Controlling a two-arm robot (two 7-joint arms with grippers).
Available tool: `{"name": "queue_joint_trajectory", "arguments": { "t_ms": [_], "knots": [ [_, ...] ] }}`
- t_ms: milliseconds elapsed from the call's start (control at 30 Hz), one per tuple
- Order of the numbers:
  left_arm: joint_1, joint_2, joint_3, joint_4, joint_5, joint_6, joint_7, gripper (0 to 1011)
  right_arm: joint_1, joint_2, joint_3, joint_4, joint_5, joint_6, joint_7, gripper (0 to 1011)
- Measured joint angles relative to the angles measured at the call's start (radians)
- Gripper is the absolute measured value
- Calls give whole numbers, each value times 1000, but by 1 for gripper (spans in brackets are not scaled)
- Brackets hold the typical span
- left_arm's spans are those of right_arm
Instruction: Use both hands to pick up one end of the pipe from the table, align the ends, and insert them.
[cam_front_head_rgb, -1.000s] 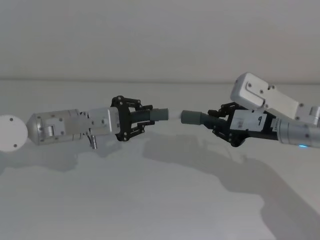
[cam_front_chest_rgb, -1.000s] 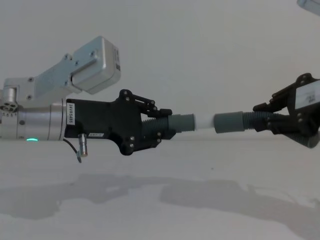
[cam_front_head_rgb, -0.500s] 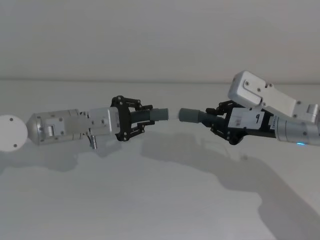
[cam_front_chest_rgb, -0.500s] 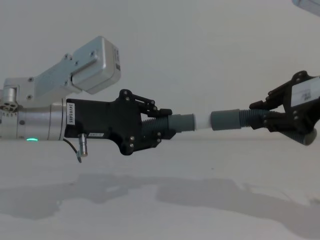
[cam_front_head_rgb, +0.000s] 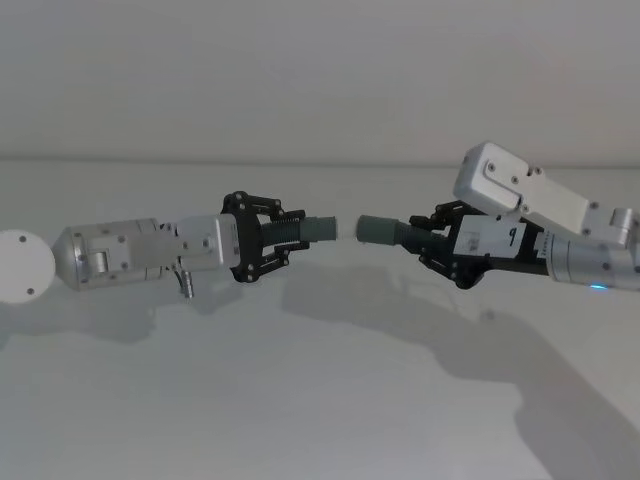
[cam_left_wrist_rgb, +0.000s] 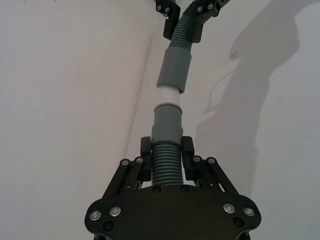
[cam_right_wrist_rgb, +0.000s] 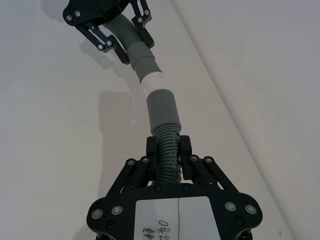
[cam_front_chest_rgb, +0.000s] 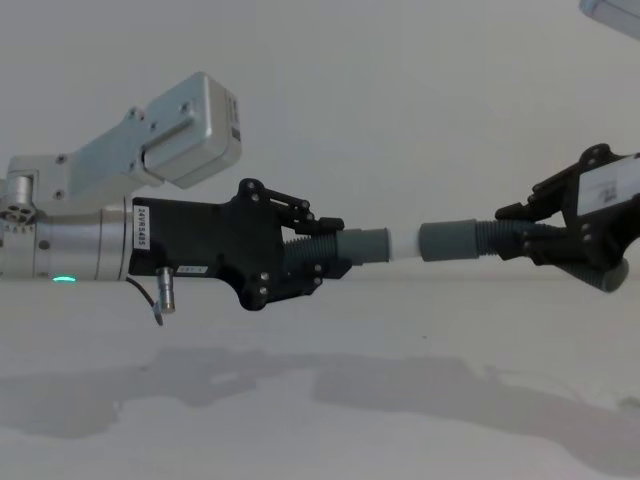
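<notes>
- Chest view: the plain matte white surface (cam_front_chest_rgb: 320, 420) lies under both arms, well below them.
- The left black plastic jawed gripper (cam_front_chest_rgb: 318, 262) on its silver wrist has its fingers clenched on the short dark grey ribbed hose (cam_front_chest_rgb: 318, 246), held in the air.
- The right black gripper (cam_front_chest_rgb: 525, 232) clasps the other ribbed hose (cam_front_chest_rgb: 497, 239).
- The white-tipped grey cuff (cam_front_chest_rgb: 378, 243) meets the plain grey cuff (cam_front_chest_rgb: 448, 241), the tip at its mouth.

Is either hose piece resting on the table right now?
No: in the chest view both hose pieces are held in the air above the table.
</notes>
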Motion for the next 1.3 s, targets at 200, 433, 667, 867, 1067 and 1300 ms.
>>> {"name": "queue_joint_trajectory", "arguments": {
  "t_ms": [200, 433, 667, 867, 1067, 1300],
  "knots": [
    [0, 0, 0, 0, 0, 0, 0, 344, 3, -7, 0, 11, 1, -12, 0, 256],
    [0, 0, 0, 0, 0, 0, 0, 344, 6, -13, 1, 19, 4, -22, -3, 256],
    [0, 0, 0, 0, 0, 0, 0, 344, 8, -17, 2, 25, 7, -29, -5, 256],
    [0, 0, 0, 0, 0, 0, 0, 344, 8, -18, 3, 27, 8, -33, -6, 256],
    [0, 0, 0, 0, 0, 0, 0, 344, 8, -19, 4, 28, 9, -34, -6, 256],
    [0, 0, 0, 0, 0, 0, 0, 344, 9, -20, 4, 29, 9, -35, -7, 256]
  ]
}}
